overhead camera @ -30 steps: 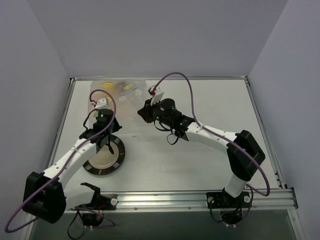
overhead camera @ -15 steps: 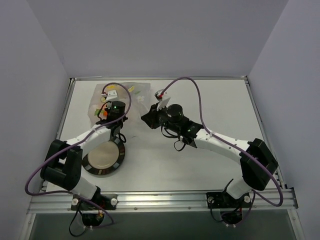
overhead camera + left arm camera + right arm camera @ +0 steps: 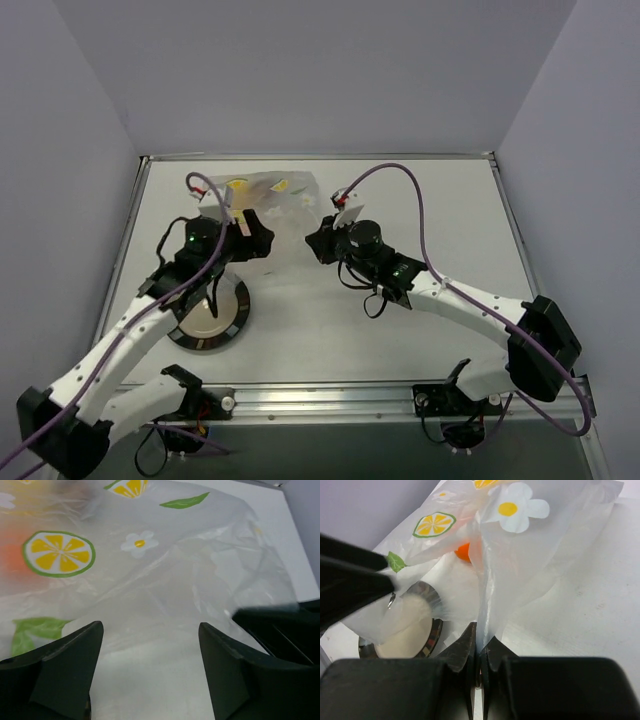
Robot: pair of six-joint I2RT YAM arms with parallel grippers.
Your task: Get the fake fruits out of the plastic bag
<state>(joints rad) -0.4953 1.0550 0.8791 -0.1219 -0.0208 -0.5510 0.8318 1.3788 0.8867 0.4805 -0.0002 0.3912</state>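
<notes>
The clear plastic bag (image 3: 278, 198) with lemon and flower prints lies at the back of the table, left of centre. My right gripper (image 3: 481, 645) is shut on a fold of the bag's film (image 3: 520, 565) and holds it lifted; from above it (image 3: 320, 240) sits at the bag's right edge. My left gripper (image 3: 150, 645) is open just over the film (image 3: 165, 580), nothing between its fingers (image 3: 70, 665); from above it (image 3: 256, 236) is at the bag's near-left side. An orange fake fruit (image 3: 463, 551) shows through the film, and as an orange blur (image 3: 11, 555). The other fruits are hidden.
A round plate (image 3: 208, 316) with a dark patterned rim lies near the left arm, partly under the bag's film in the right wrist view (image 3: 410, 630). A metal rail (image 3: 330, 400) runs along the table's near edge. Walls close in the back and both sides.
My left gripper has opened, risen and shifted slightly right, still at the bag's near-left side. My right gripper, still shut on the film, has shifted right and nearer.
</notes>
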